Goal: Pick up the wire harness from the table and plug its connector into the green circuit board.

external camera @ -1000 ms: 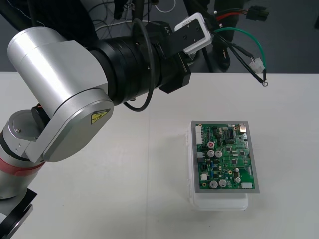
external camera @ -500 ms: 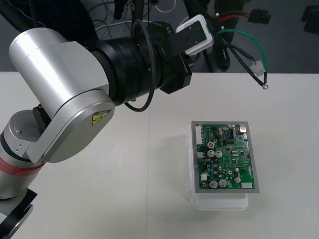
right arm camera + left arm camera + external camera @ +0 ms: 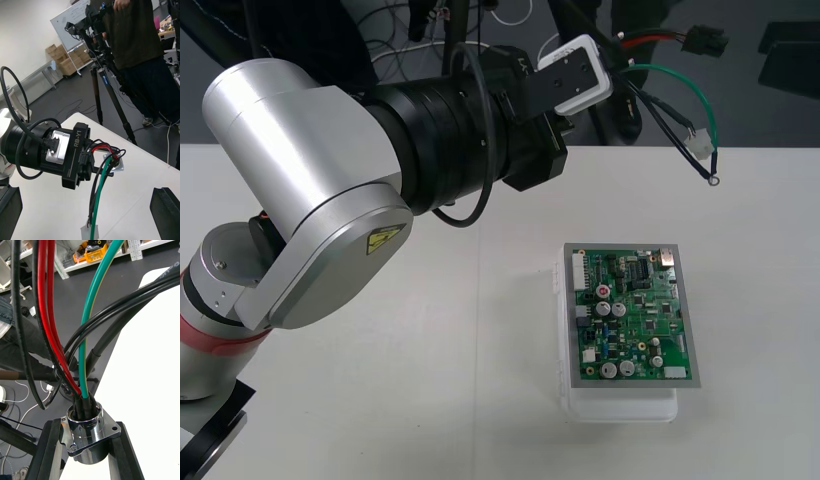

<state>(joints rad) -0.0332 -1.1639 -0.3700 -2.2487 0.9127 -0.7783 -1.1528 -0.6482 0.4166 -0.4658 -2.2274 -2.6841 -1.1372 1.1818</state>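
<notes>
Left pincer [image 3: 86, 425] is clamped on the harness [image 3: 693, 100] at its socket [image 3: 89, 444], so the plug [image 3: 702, 42] sticks out free, up beyond the board [image 3: 635, 315] (right pincer [image 3: 87, 189] is spread apart, I'm guessing to grab that end).

Even overhead light floods the table [image 3: 400, 400]; glare streaks the silver link [image 3: 280, 120] at 10 o'clock; the socket [image 3: 90, 437] gleams.

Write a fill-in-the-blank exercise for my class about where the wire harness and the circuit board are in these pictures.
The fingers of the left gripper are shut on the round metal ____ of the harness. The green circuit board sits on a ____ base. The fingers of the right gripper are not shut but ____.
Missing words: socket; white; open.
</notes>
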